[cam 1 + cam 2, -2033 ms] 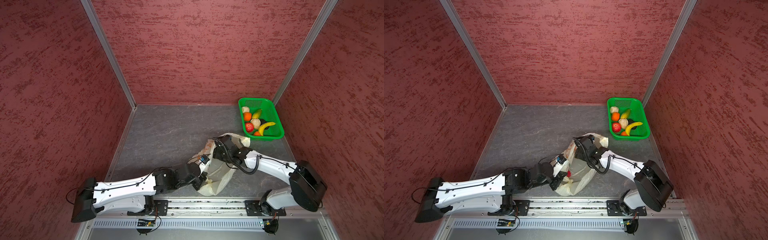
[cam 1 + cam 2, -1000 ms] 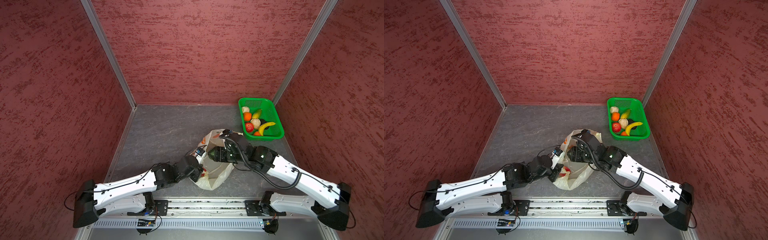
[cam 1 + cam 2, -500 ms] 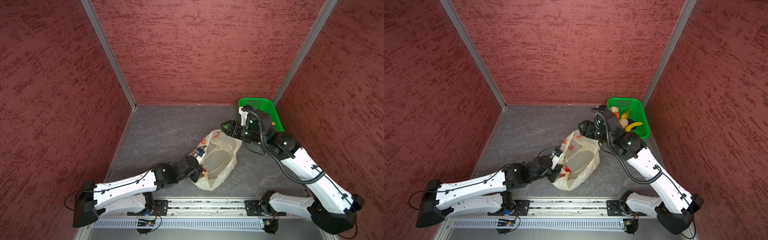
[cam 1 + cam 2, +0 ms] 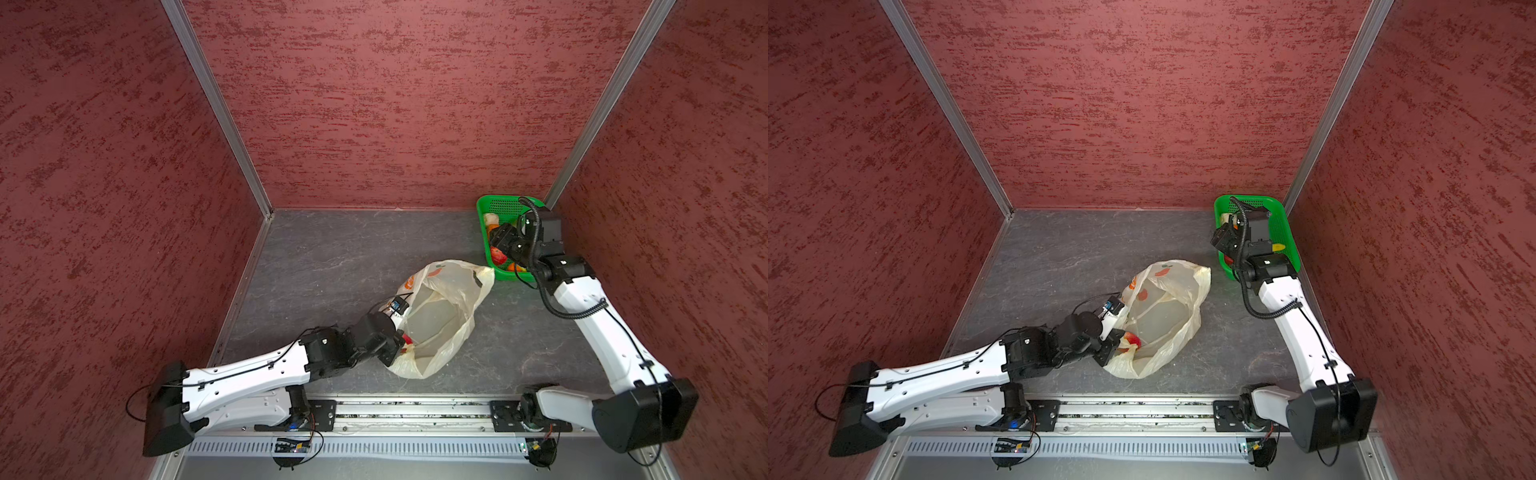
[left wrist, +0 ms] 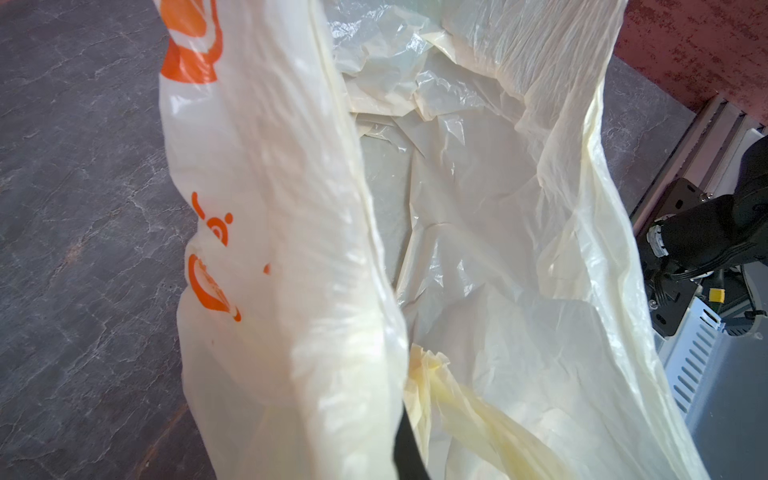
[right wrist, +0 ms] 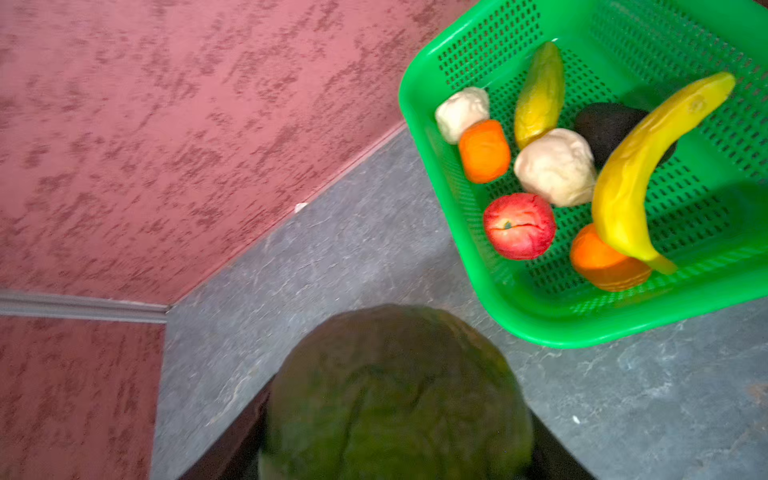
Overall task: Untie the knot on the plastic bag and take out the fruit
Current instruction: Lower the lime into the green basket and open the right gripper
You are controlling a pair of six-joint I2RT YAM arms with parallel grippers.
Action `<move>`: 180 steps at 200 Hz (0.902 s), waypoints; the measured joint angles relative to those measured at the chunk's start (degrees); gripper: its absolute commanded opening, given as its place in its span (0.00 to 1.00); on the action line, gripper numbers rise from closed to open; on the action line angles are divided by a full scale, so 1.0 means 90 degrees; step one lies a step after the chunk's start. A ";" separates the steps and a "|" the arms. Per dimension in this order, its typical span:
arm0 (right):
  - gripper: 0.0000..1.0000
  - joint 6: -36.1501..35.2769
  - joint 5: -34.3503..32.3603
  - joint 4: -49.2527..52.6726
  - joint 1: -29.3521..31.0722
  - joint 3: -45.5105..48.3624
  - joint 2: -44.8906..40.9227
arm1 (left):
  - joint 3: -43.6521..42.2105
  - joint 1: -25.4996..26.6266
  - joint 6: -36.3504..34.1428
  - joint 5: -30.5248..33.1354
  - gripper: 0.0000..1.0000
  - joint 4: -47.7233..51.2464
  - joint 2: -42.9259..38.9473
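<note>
The plastic bag (image 4: 446,291) lies open at the lower middle of both top views, its near edge pinched in the closed left gripper (image 4: 395,354). At the right, the right gripper (image 4: 1224,240) clasps a green fruit (image 6: 395,390) at the edge of the basket (image 6: 540,328). Its jaws are mostly cut off in the right wrist view.

Grey mottled tabletop (image 4: 332,257), pale plastic bag (image 4: 453,286) slumped mid-surface (mouth open), green basket (image 4: 505,205) far-right corner

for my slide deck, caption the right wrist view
Right pincer holding a green round fruit by the green basket of toy fruit.
</note>
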State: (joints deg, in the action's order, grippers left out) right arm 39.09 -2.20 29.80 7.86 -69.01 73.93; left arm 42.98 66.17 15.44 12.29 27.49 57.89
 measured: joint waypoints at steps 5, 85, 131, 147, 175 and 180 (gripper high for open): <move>0.57 0.0005 -0.0022 -0.0172 -0.0083 0.0078 0.0129 | 0.0000 0.0000 -0.0012 -0.0002 0.00 -0.0002 -0.0005; 0.58 0.0143 -0.0253 -0.2093 -0.1304 -0.0112 0.2642 | 0.0000 0.0000 -0.0080 -0.0049 0.00 0.0134 -0.0063; 0.60 0.0333 -0.0440 -0.2426 -0.1627 -0.1035 0.3791 | 0.0000 0.0005 -0.0080 -0.0046 0.00 0.0194 -0.0248; 0.65 0.0386 -0.0542 -0.2421 -0.1700 -0.1484 0.4138 | 0.0000 0.0007 -0.0080 -0.0046 0.00 0.0226 -0.0313; 0.80 0.0515 -0.0678 -0.2356 -0.1787 -0.2161 0.4653 | -0.0036 0.0012 -0.0080 -0.0078 0.00 0.0231 -0.0452; 0.84 0.0537 -0.0692 -0.2331 -0.1800 -0.2242 0.4714 | -0.0056 0.0012 -0.0080 -0.0083 0.00 0.0231 -0.0483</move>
State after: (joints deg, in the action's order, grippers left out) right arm 43.92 -8.43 8.82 -8.34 -89.19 116.36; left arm 42.48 66.28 14.72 11.55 29.56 53.54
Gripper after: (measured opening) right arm 0.761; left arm 0.043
